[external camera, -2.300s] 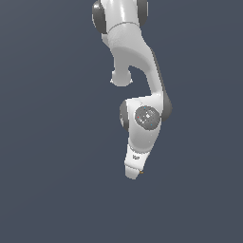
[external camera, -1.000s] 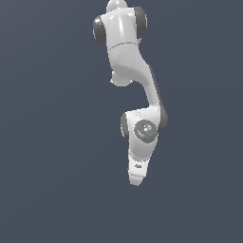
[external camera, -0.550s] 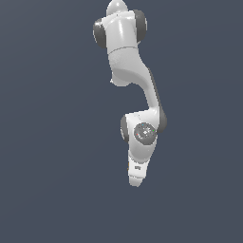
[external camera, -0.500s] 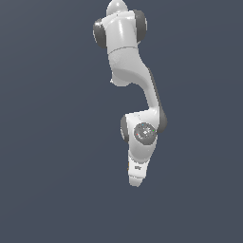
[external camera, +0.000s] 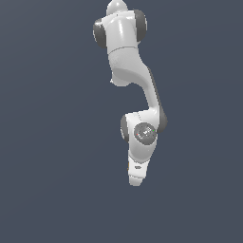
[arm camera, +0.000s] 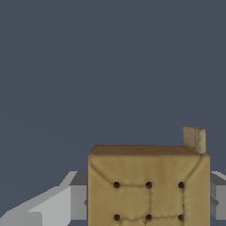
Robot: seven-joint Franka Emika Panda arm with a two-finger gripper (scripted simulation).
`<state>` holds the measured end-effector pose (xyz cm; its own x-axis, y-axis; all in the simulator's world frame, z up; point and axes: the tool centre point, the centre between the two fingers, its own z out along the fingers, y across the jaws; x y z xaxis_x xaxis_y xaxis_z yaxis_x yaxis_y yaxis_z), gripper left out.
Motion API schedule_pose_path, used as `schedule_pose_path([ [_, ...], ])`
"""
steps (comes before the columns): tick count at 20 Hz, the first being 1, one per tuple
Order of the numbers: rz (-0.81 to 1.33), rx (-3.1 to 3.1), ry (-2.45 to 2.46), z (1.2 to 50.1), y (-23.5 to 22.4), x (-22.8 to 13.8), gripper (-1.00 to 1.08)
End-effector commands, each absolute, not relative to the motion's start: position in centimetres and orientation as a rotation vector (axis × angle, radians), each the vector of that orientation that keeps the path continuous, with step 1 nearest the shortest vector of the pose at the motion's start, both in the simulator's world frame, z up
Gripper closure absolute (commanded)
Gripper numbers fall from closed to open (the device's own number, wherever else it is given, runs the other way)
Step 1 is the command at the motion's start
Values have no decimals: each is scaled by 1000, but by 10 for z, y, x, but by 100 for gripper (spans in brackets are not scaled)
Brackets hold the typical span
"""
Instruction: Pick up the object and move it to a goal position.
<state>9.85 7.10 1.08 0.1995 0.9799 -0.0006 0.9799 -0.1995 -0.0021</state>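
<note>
One tan cracker-like object [arm camera: 148, 187], marked with dark dots and seams, sits between the grey fingers [arm camera: 66, 201] in the wrist view, which press on its two sides and pinch it. Beyond it lies only plain blue-grey ground. From the exterior view the white arm [external camera: 129, 71] hangs down, and a sliver of tan shows beside the gripper [external camera: 135, 178] tip.

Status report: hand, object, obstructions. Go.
Hand shut on the tan cracker-like object, fingers flanking it. In the exterior view only a tan sliver shows beside the hand. Nothing visible in the way.
</note>
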Motion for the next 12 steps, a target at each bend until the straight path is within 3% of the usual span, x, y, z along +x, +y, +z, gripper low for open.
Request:
schedule_pose_path([
  [1,1,-2433,-1987,15,71,99,108],
  [12,3,-2433,-1989,78,78,93,108],
])
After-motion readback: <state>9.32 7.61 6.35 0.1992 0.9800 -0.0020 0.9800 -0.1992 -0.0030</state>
